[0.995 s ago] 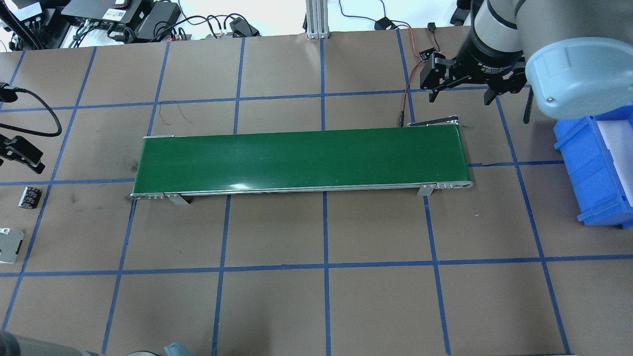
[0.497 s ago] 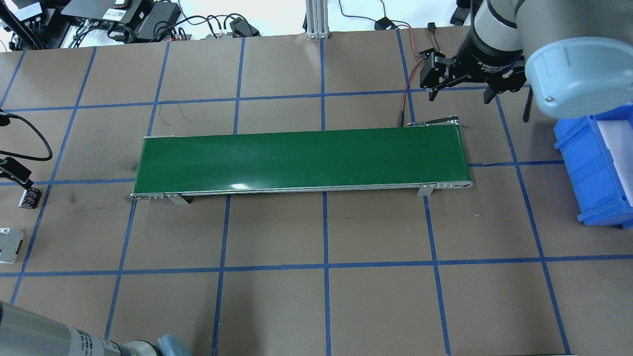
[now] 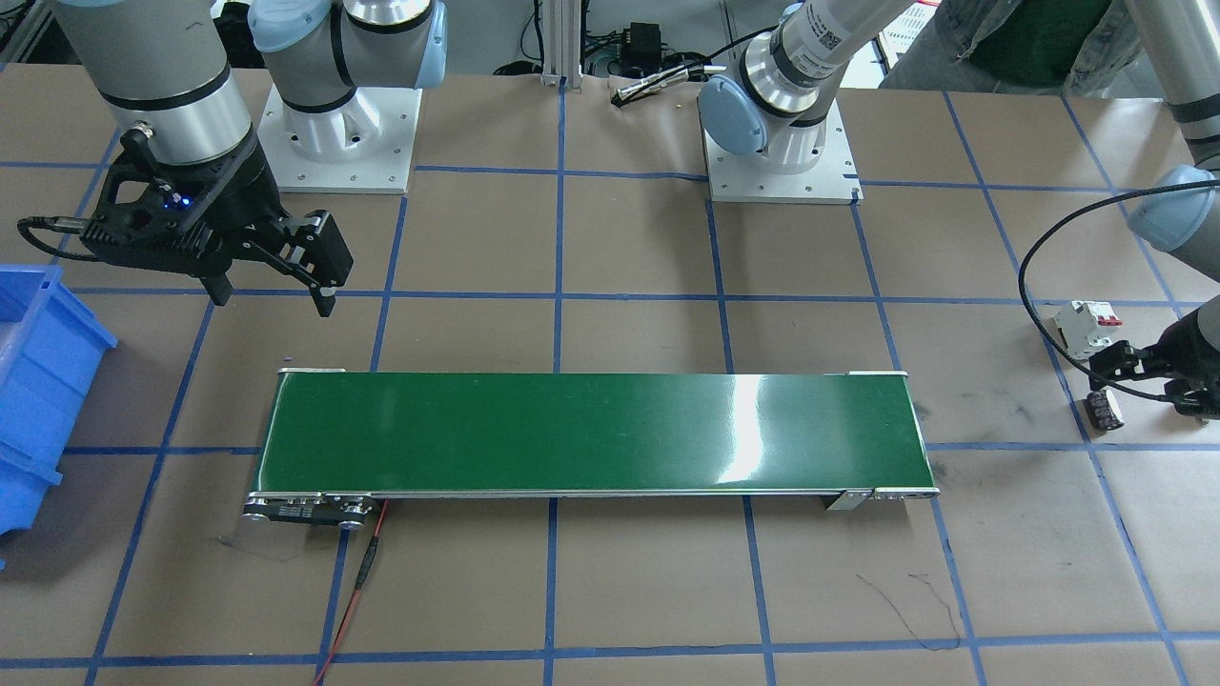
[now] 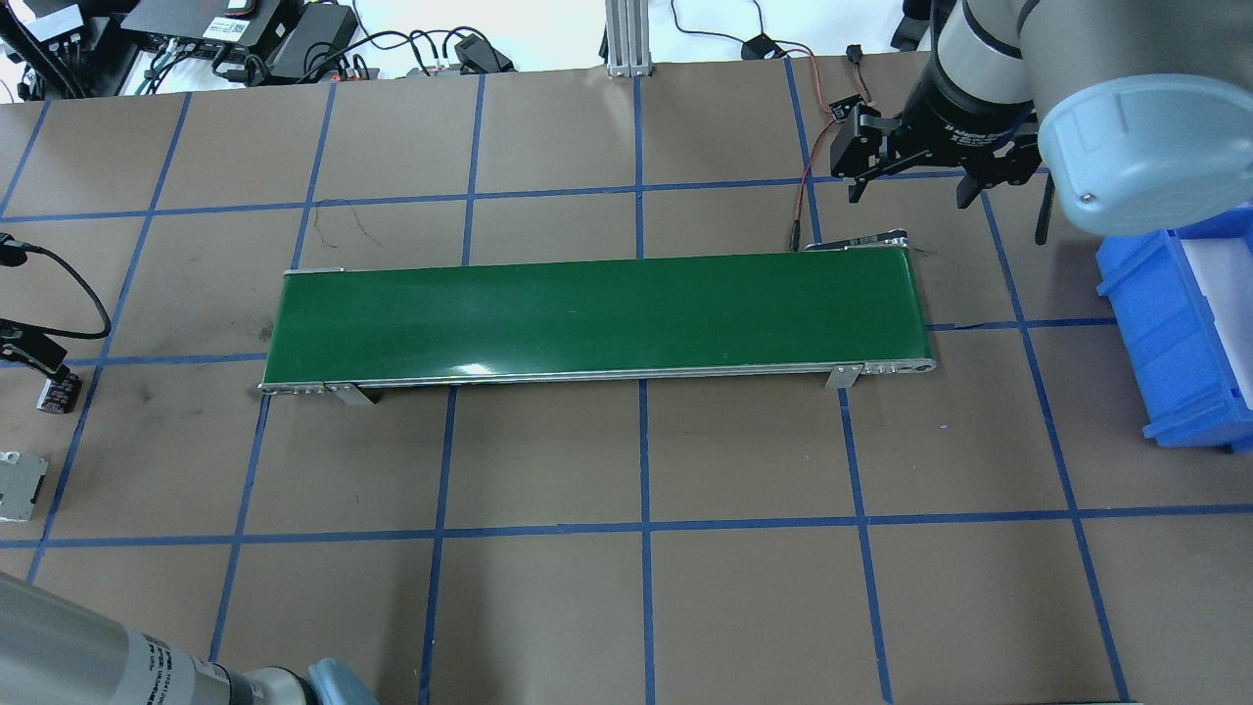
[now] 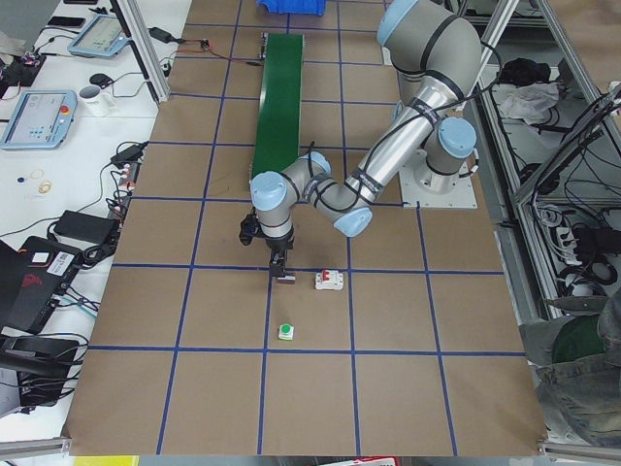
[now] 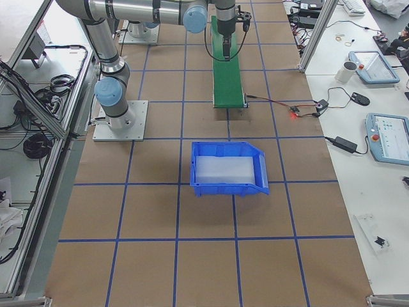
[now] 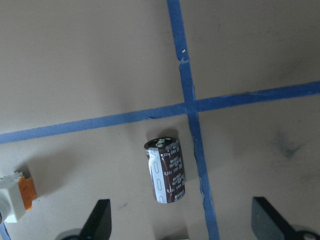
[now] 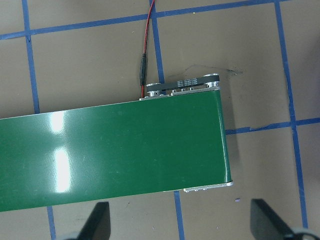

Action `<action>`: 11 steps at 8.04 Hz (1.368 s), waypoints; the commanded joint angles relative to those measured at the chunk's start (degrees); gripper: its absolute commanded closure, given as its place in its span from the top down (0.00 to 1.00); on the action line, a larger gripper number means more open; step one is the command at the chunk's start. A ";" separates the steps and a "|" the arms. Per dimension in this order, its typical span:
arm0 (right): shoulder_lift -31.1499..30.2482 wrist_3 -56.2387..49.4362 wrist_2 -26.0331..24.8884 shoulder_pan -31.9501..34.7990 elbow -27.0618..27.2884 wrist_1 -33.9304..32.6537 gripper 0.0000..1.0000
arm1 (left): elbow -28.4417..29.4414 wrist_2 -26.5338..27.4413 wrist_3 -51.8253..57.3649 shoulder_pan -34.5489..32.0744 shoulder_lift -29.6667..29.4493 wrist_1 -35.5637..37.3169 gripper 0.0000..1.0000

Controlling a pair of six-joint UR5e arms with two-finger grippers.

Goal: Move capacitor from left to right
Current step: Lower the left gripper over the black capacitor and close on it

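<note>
The capacitor [image 7: 166,170], a stubby dark cylinder with pale markings, lies on its side on the brown table beside a blue tape cross. It also shows in the front view [image 3: 1106,410] and at the overhead view's left edge [image 4: 57,394]. My left gripper [image 7: 182,225] is open and empty, hovering just above the capacitor, its fingertips either side of it; it also shows in the front view [image 3: 1148,376]. My right gripper [image 4: 910,184] is open and empty above the table behind the right end of the green conveyor belt [image 4: 597,313].
A blue bin [image 4: 1175,333] stands at the table's right. A white breaker with red switches [image 3: 1087,326] and a white-and-orange block [image 7: 15,197] lie close to the capacitor. A red wire [image 8: 145,45] runs from the belt's right end.
My left gripper has moved toward the robot and down onto the capacitor's spot, now partly covering it in the overhead view. The right arm has not moved.
</note>
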 commanded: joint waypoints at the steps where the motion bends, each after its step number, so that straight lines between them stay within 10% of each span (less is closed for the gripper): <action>1: 0.26 0.31 0.10 0.00 0.01 -0.02 1.00 | -0.01 -0.18 0.06 0.43 -3.07 4.02 0.96; 11: 0.97 0.40 0.19 0.00 0.01 -0.20 1.00 | -0.53 -5.19 -1.34 2.89 -5.80 6.14 0.87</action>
